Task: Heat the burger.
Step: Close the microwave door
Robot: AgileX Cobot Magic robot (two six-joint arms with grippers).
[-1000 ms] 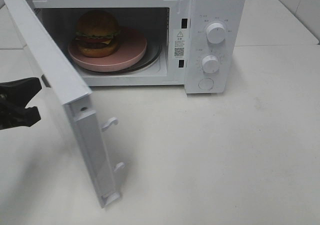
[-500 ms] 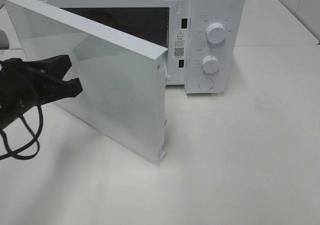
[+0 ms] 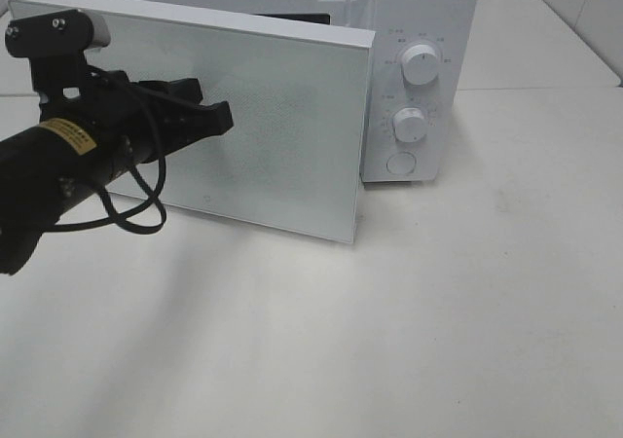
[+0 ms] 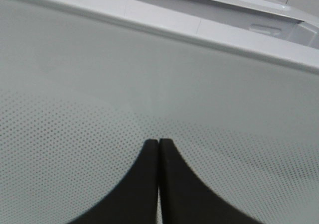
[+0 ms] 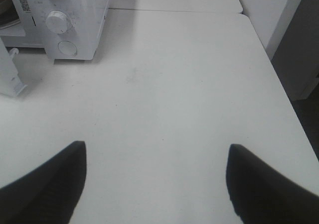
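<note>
White microwave door (image 3: 282,136) has swung most of the way shut under my left tool (image 3: 222,117). Its fingers are pressed together on nothing, and their tips push against the dotted window. A second ago that door stood wide open and the burger sat in plain sight on its pink plate inside the microwave (image 3: 419,19). Now the panel covers the cavity and hides the burger, so I judge it is still in there on the plate.

The door is not home yet: its latch edge stands a little off the control panel, and a dark sliver of cavity shows above its top edge. My right tool (image 5: 156,152) hangs wide open and empty over the bare surface (image 3: 448,311), well apart from the oven.

Loading looks done. What remains, as I read it, is the last push to latch the door, then the upper knob (image 3: 421,64) and lower knob (image 3: 410,125). Neither tool is near them.
</note>
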